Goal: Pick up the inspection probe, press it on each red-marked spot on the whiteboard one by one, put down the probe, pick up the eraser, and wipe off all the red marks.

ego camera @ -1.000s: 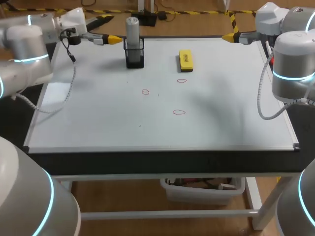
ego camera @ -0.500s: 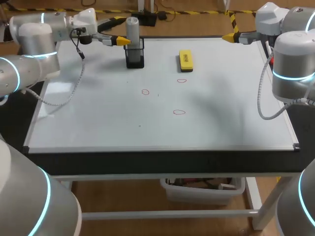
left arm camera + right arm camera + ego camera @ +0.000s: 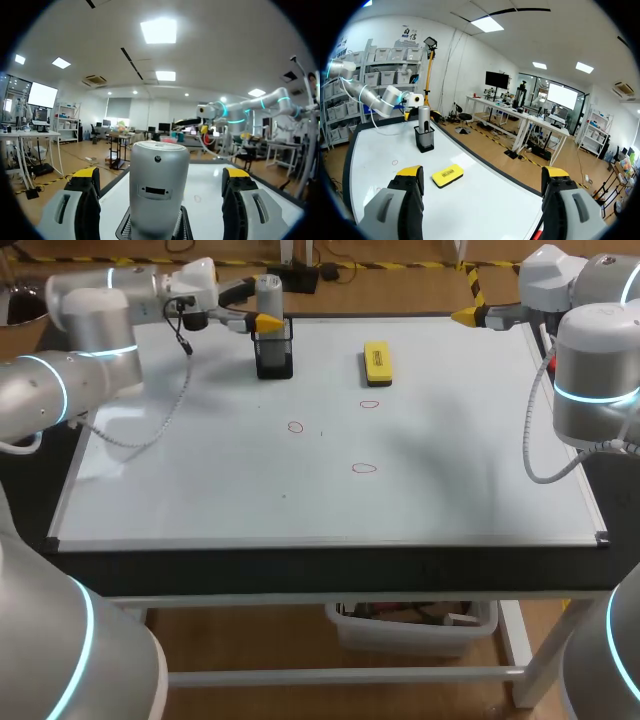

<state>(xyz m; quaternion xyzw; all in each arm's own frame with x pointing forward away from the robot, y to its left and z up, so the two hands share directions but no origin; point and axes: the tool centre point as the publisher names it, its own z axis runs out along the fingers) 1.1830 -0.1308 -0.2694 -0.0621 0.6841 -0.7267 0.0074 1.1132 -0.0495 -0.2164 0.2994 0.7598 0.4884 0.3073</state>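
The grey cylindrical probe (image 3: 268,296) stands upright in a black mesh holder (image 3: 274,352) at the back of the whiteboard (image 3: 200,500). My left gripper (image 3: 258,306) is open at the probe's top. In the left wrist view the probe (image 3: 159,190) stands between the yellow-tipped fingers (image 3: 82,200), with gaps on both sides. The yellow eraser (image 3: 376,362) lies to the right of the holder. Three red marks (image 3: 294,426), (image 3: 369,404), (image 3: 364,468) are drawn mid-board. My right gripper (image 3: 468,313) is open at the back right edge; the eraser (image 3: 447,175) lies ahead of it.
The holder (image 3: 425,140) and eraser are the only objects on the board. My right arm's elbow (image 3: 595,380) hangs over the right edge.
My left arm has swung right along the back edge, bringing its open fingers to either side of the probe. The right arm has not moved.
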